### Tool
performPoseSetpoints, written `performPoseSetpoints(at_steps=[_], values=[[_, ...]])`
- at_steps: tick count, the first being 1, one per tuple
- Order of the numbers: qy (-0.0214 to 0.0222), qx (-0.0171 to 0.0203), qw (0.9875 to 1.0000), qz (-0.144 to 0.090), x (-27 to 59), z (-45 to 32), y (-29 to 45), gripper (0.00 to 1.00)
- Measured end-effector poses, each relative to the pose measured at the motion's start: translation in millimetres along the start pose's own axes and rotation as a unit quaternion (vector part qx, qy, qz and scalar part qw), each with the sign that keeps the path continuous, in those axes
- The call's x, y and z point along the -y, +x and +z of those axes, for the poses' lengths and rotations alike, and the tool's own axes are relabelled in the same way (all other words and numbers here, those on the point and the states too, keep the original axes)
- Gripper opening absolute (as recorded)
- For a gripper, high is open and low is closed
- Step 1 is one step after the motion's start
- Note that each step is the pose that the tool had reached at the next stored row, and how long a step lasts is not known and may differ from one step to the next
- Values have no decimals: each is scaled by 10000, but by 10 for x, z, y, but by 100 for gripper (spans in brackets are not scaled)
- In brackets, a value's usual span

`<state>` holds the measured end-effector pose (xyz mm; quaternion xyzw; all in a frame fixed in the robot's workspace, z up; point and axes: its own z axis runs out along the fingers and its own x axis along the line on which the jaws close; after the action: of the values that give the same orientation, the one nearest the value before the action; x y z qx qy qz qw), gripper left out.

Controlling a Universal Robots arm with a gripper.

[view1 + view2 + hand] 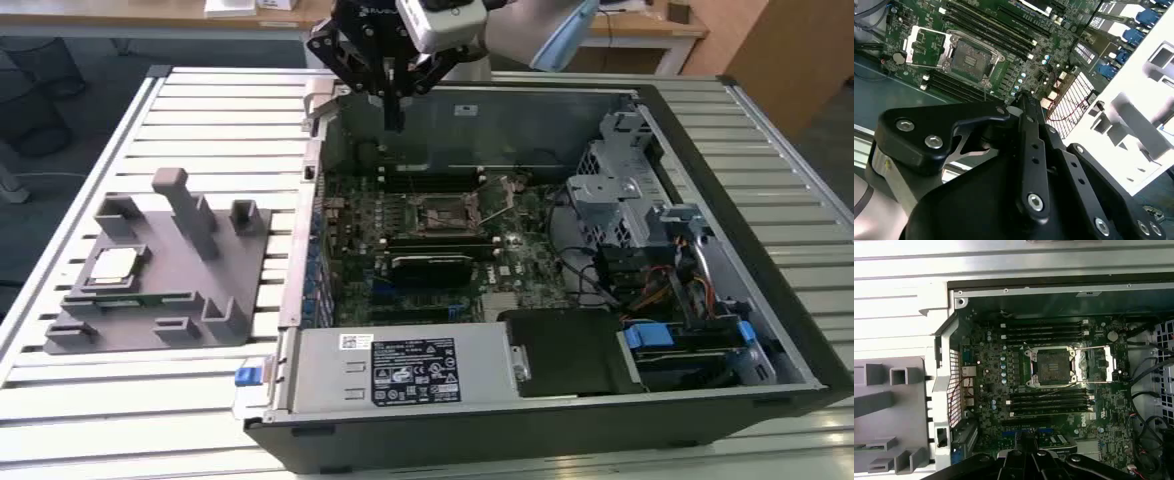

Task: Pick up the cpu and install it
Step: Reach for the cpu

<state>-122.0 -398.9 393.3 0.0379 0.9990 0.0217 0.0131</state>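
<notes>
The cpu (114, 265), a small silvery square chip, lies flat on the grey holder (187, 320) to the exterior view's left of the open computer case (747, 300). My gripper (394, 112) hangs above the case's far wall, well away from the cpu, with its fingers pressed together and nothing between them. In both wrist views the black gripper (1021, 102) (1026, 446) points down at the green motherboard. The dark square socket (441, 212) (971, 57) (1054, 365) sits mid-board with its metal frame (1099, 365) folded open and nothing in it.
A green memory stick (127, 300) lies on the holder in front of the cpu. Upright grey posts (180, 205) rise from the holder. Inside the case are a drive cage (621, 190), cables (667, 290) and the power supply (400, 370). The slatted table (134, 400) carries everything.
</notes>
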Motion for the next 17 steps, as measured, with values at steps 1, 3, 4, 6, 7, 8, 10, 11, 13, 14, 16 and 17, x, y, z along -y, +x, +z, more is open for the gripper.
performPoseSetpoints(at_steps=[1, 3, 4, 6, 7, 8, 10, 11, 13, 14, 16, 17], values=[[0, 0, 10000, 0, 0, 0, 0, 11], [0, 0, 10000, 0, 0, 0, 0, 11], [0, 0, 10000, 0, 0, 0, 0, 11], [0, 0, 10000, 0, 0, 0, 0, 11], [0, 0, 10000, 0, 0, 0, 2, 11], [1, 0, 10000, 1, 0, -1, 6, 11], [0, 0, 10000, 0, 2, -1, 28, 11], [0, 0, 10000, 0, 3, -1, 42, 11], [0, 0, 10000, 0, 5, -2, 70, 11], [0, 0, 10000, 0, 6, -1, 84, 11], [0, 0, 10000, 0, 8, -1, 107, 11], [0, 0, 10000, 0, 9, 0, 118, 11]])
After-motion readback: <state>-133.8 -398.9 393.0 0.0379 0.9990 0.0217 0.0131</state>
